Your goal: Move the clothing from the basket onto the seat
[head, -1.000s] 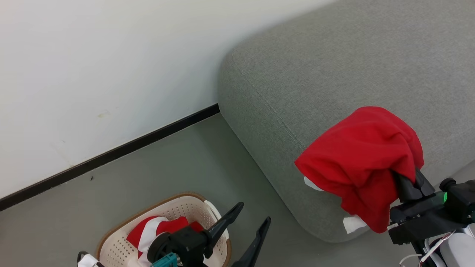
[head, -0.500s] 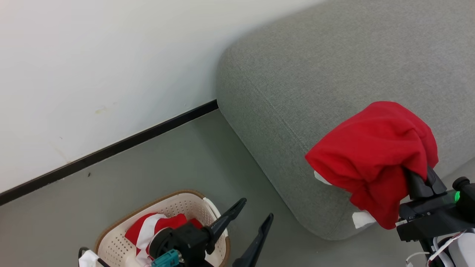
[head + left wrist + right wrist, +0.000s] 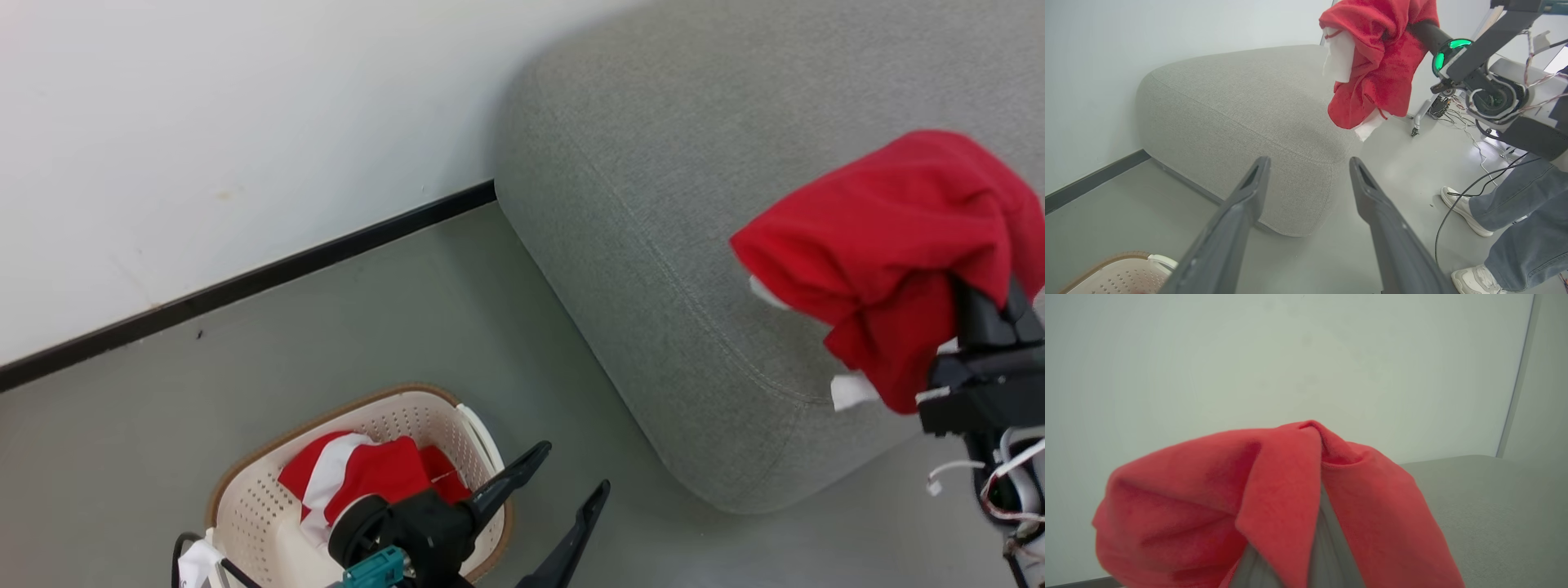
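The right claw [image 3: 986, 314], clamped on a red garment [image 3: 890, 237], is lifting it higher over the seat [image 3: 653, 163] than a second ago. The left claw [image 3: 573, 467] is hanging spread wide beside the basket [image 3: 245, 506], more clothing [image 3: 367, 474] lying inside.

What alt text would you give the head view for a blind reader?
The right pincer holds a red garment up by a grey sofa. Lower left, the open left pincer hangs by a basket of red-and-white clothing.

The red garment [image 3: 890, 237] hides the fingertips of my right claw [image 3: 989, 317]. Behind my left claw [image 3: 575, 467], my own wrist covers part of the basket [image 3: 245, 523], which the head view's edge cuts off.
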